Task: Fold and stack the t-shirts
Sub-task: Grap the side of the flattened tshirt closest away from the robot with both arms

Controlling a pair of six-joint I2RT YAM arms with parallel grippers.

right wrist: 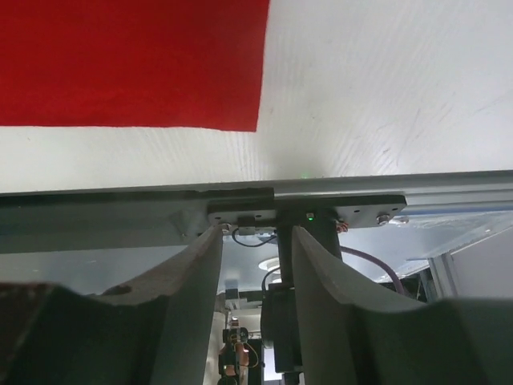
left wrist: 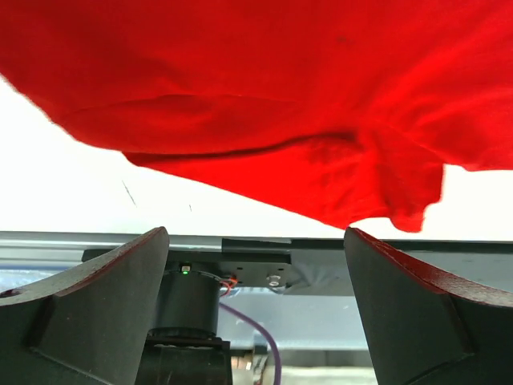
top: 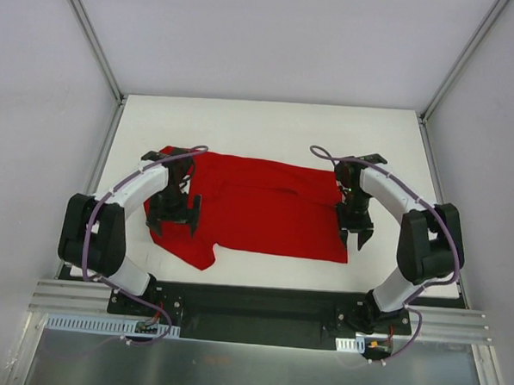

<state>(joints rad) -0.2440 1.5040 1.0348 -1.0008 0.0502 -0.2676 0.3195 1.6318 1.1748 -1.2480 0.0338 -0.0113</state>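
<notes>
A red t-shirt (top: 265, 206) lies spread in a wide band across the white table (top: 269, 128), with one part (top: 195, 253) poking toward the near edge at the left. My left gripper (top: 171, 228) hovers over the shirt's left end, open wide, with nothing between its fingers. The left wrist view shows the t-shirt (left wrist: 256, 96) beyond the left gripper (left wrist: 256, 237), its rumpled hem near the table edge. My right gripper (top: 358, 237) sits at the shirt's right edge. In the right wrist view, the right gripper (right wrist: 256, 233) is open with a narrow gap and holds nothing. The t-shirt (right wrist: 128, 64) lies flat ahead, its corner to the upper left.
A metal rail (top: 259, 309) runs along the near table edge, by the arm bases. Grey enclosure walls with slanted frame posts (top: 93, 37) stand at the left, right and back. Bare white table shows behind the shirt and at the far right (top: 396, 165).
</notes>
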